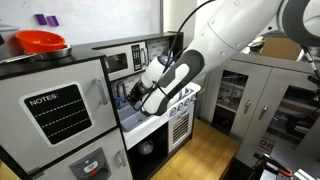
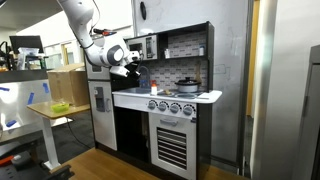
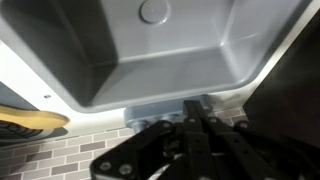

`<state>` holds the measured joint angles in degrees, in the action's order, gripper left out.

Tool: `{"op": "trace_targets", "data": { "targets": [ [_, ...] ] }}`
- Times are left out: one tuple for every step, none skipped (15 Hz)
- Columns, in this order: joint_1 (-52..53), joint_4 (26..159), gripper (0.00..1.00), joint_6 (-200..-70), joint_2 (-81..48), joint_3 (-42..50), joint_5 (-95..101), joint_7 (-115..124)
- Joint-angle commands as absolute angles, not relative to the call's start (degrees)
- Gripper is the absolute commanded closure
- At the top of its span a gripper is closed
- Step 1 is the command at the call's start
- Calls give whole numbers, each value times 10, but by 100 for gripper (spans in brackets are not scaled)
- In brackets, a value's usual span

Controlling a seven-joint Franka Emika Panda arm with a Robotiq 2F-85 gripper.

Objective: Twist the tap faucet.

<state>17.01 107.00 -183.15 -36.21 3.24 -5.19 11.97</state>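
In the wrist view the grey sink basin [image 3: 170, 60] fills the top, with its round drain [image 3: 152, 12]. The grey base of the tap faucet [image 3: 150, 112] sits on the rim behind the basin. My gripper [image 3: 193, 108] has its black fingers drawn together right at that base. The spout is hidden behind them. In both exterior views the gripper [image 1: 135, 95] [image 2: 133, 68] reaches into the toy kitchen's sink nook above the counter [image 2: 130, 95]. The tap is small but visible there.
A brick-pattern backsplash [image 3: 70, 155] is behind the sink, and a yellow object [image 3: 25, 122] lies at the left. A pot [image 2: 187, 85] stands on the stove and knobs [image 2: 165, 105] sit below. A red bowl [image 1: 40, 42] sits on the toy fridge. A wooden table [image 2: 55, 108] stands beside the kitchen.
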Motion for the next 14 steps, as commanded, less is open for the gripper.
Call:
{"op": "trace_targets", "data": {
  "targets": [
    [253,1122,100,-1800,-315,126,-70,174],
    [284,1132,100,-1785,-307,164,-69,193],
    [305,1140,100,-1773,-300,189,-65,207],
    [314,1148,100,-1759,-289,201,-60,215],
    [323,1154,100,-1747,-281,211,-58,222],
    [318,1159,100,-1738,-271,204,-60,220],
    [316,1166,100,-1731,-262,202,-62,220],
    [304,1172,100,-1723,-250,186,-68,213],
    [289,1179,100,-1716,-238,169,-75,203],
    [255,1188,100,-1709,-223,136,-60,210],
    [243,1196,100,-1699,-213,124,-63,212],
    [228,1205,100,-1688,-200,110,-65,213],
    [221,1213,100,-1679,-191,106,-62,221],
    [214,1221,100,-1664,-178,103,-57,228]
  ]
}}
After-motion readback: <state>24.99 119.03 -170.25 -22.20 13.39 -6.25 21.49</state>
